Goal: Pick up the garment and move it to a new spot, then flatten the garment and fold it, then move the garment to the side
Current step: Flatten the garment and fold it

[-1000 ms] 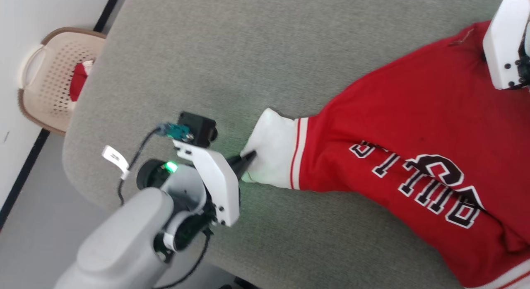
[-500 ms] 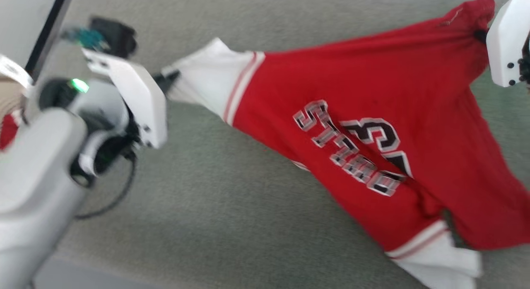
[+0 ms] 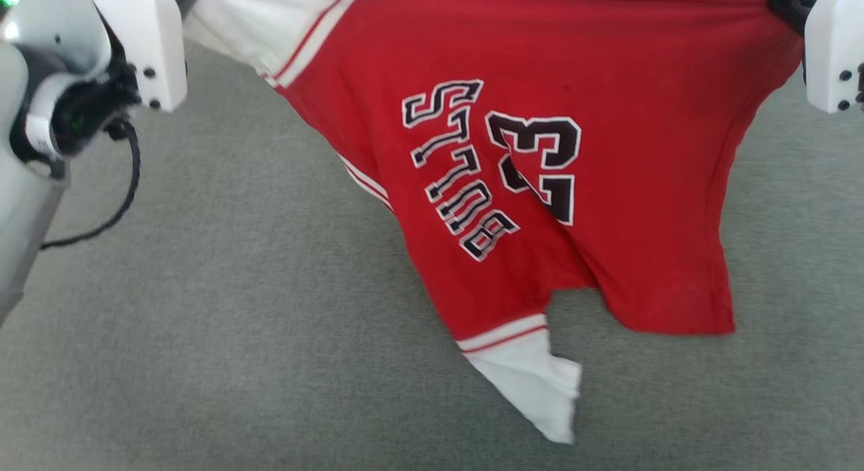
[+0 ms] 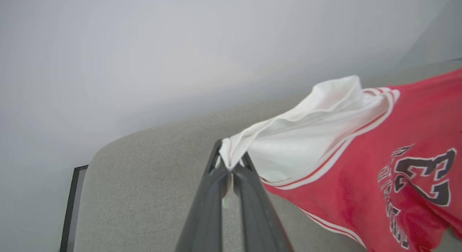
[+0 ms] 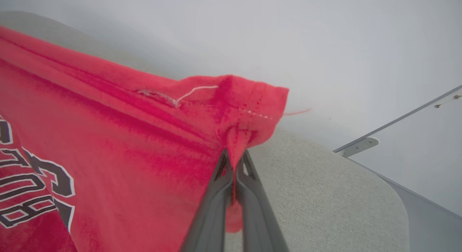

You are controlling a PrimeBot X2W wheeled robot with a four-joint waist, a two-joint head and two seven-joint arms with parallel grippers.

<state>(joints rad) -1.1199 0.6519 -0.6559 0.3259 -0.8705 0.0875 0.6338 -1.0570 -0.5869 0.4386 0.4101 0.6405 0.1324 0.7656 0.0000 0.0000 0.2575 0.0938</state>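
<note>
The garment (image 3: 607, 86), a red T-shirt with white sleeves and black "BULLS 23" lettering, hangs stretched between my two grippers above the grey surface. My left gripper (image 4: 231, 165) is shut on the tip of a white sleeve (image 4: 306, 136). Pinched on a red hem corner (image 5: 249, 104), my right gripper (image 5: 235, 160) is shut too. In the head view the left gripper's white housing (image 3: 145, 39) sits at the top left and the right one's (image 3: 833, 49) at the top right. The other white sleeve (image 3: 533, 376) dangles low near the surface.
A grey fabric-covered surface (image 3: 236, 322) lies under the hanging shirt. A pale wall (image 4: 180, 46) rises behind it. The surface's rounded corners show in the wrist views (image 4: 108, 151), (image 5: 379, 183). A black cable (image 3: 125, 187) loops under my left wrist.
Both grippers have lifted the garment off the surface, so it now hangs spread between them. The right gripper closed on the hem corner. The head view has shifted.
</note>
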